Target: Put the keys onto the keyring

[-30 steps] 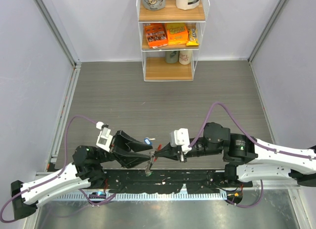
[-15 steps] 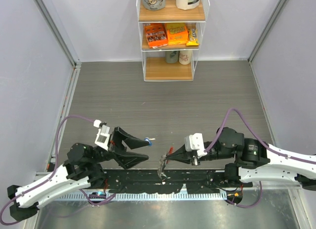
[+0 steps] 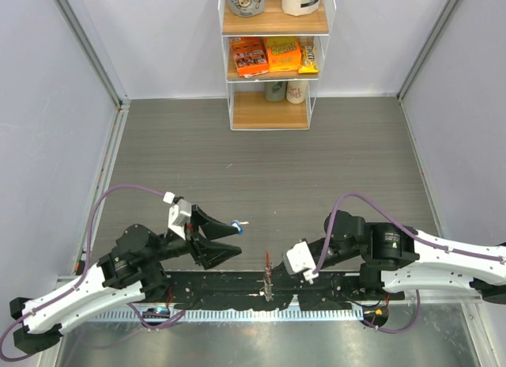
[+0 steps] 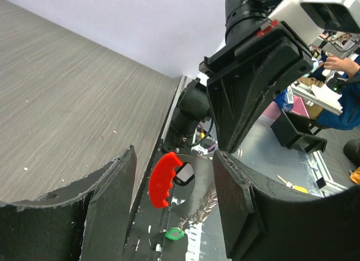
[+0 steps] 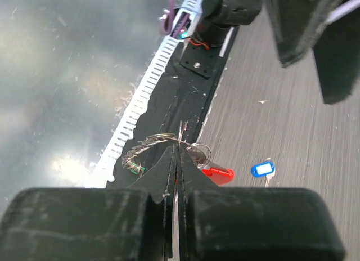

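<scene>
My right gripper (image 3: 273, 274) is shut on the keyring (image 5: 198, 151), a thin silvery ring. Its red fob (image 3: 268, 262) and twisted chain (image 5: 140, 151) hang over the black base rail. The green key (image 5: 132, 170) dangles at the chain's end. In the left wrist view the fob (image 4: 163, 179), the chain (image 4: 205, 202) and the green key (image 4: 174, 234) show between my open fingers. My left gripper (image 3: 236, 240) is open and empty, to the left of the keyring. The blue key (image 3: 236, 226) lies on the table by its upper fingertip and also shows in the right wrist view (image 5: 262, 169).
A white shelf unit (image 3: 273, 106) with snack packs stands at the back centre. The black base rail (image 3: 316, 286) and a slotted metal strip run along the near edge. Grey walls close in both sides.
The two grippers, close together a second ago, have parted. My right gripper has carried the keyring back over the base rail. My left gripper has drawn back a little, still open.
</scene>
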Robot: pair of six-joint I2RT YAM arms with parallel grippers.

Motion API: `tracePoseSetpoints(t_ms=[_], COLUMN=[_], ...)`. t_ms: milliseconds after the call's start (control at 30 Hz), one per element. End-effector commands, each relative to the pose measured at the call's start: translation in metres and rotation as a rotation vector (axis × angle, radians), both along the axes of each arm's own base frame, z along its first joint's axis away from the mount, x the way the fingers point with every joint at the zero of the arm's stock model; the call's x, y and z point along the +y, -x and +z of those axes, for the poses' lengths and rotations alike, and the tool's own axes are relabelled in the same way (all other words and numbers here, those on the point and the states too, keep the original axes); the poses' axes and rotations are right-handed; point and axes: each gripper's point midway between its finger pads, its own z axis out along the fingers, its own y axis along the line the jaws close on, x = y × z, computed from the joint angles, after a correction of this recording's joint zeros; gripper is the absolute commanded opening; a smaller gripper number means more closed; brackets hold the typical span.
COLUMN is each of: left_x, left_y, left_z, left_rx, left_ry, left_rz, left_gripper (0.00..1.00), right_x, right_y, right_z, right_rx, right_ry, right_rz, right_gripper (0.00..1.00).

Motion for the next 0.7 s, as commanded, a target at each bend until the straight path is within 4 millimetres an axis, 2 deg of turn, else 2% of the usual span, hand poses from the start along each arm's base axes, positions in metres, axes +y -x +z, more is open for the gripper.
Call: tracePoseSetpoints(t_ms=[0,200,367,567,667], left_x=[0.000,0.000,-0.001,-0.003,-0.004], left_y=[0.001,0.003,0.004,0.004,-0.001], left_z=[-0.004,-0.013,-0.021,-0.027,-0.030], left_rx=[-0.018,-0.037,-0.053,-0.068,-0.070], left_ry=[-0.020,-0.037,-0.048,-0.066,-0.093], left_rz=[-0.007,-0.018,-0.031,-0.038,-0.016], left_gripper=[0.63,0.64,0.65,0.66,0.66], right_x=[-0.005,-0.013,-0.016,-0.012,-0.008], right_y=[0.024,0.040,0.046,0.043,0.035], right_z=[0.005,0.006,0.007,0.010,0.020], right_rx=[-0.173,-0.268,-0.298,-0.307,-0.302], right_ry=[-0.092,-0.117,-0.097,-0.085,-0.080], right_rz=[0.252,0.423,0.493,0.496,0.430], right_gripper=[0.06,0.05,0.05,0.05,0.06])
